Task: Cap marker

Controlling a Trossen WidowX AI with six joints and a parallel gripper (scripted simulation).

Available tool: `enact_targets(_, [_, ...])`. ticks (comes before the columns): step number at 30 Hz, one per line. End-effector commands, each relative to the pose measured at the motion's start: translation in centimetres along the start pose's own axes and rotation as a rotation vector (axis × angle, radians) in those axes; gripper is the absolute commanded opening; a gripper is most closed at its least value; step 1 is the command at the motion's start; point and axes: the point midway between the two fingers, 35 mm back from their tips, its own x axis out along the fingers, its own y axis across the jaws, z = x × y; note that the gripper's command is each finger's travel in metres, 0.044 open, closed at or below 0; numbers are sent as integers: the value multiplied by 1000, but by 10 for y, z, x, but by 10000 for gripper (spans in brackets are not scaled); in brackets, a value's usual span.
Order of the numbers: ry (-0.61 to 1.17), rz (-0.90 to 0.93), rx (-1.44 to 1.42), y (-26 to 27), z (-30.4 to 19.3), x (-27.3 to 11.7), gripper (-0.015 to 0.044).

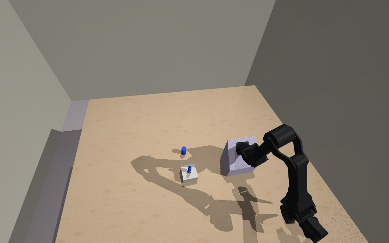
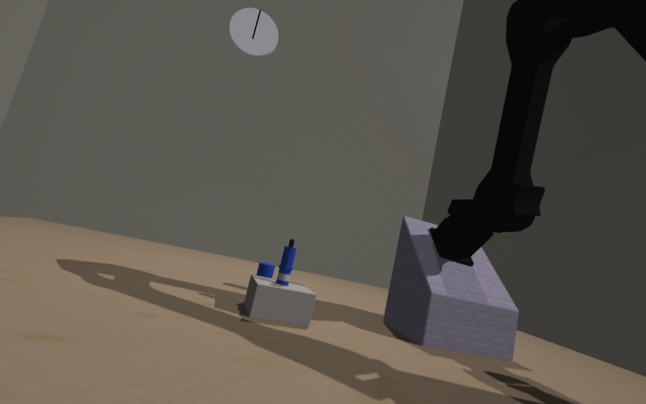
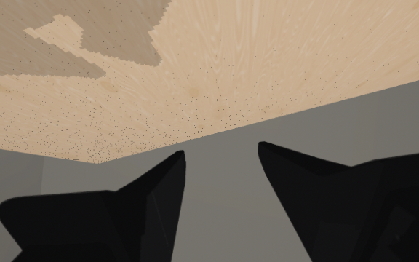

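Observation:
The blue marker (image 1: 189, 169) (image 2: 287, 260) stands upright in the white holder block (image 1: 193, 174) (image 2: 279, 307), its dark tip bare and pointing up. The blue cap (image 1: 183, 150) (image 2: 265, 269) stands on the table behind the block, apart from it. My gripper (image 3: 221, 152) is open and empty in the wrist view, its two black fingertips a clear gap apart. Neither the marker nor the cap shows in the wrist view. The arm's far end hangs at the lower right of the top view, far from both; the fingertips cannot be made out there.
A pale purple wedge-shaped base (image 1: 240, 160) (image 2: 471, 321) carries the arm, to the right of the holder block. The wooden table (image 1: 123, 127) (image 2: 114, 351) (image 3: 213, 73) has its right edge beneath the arm's side. Grey walls stand around it. A round clock (image 2: 253, 31) hangs on the wall.

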Motion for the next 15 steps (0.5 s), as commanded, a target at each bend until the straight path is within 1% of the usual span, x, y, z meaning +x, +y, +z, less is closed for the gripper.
enact_targets(1, [-139,86,-61,35,43,-17,240])
enact_targets(8, [-394,179,-111,77,125,-69,240])
enact_targets(15, [-649,219,-112,93,205,-147,240])
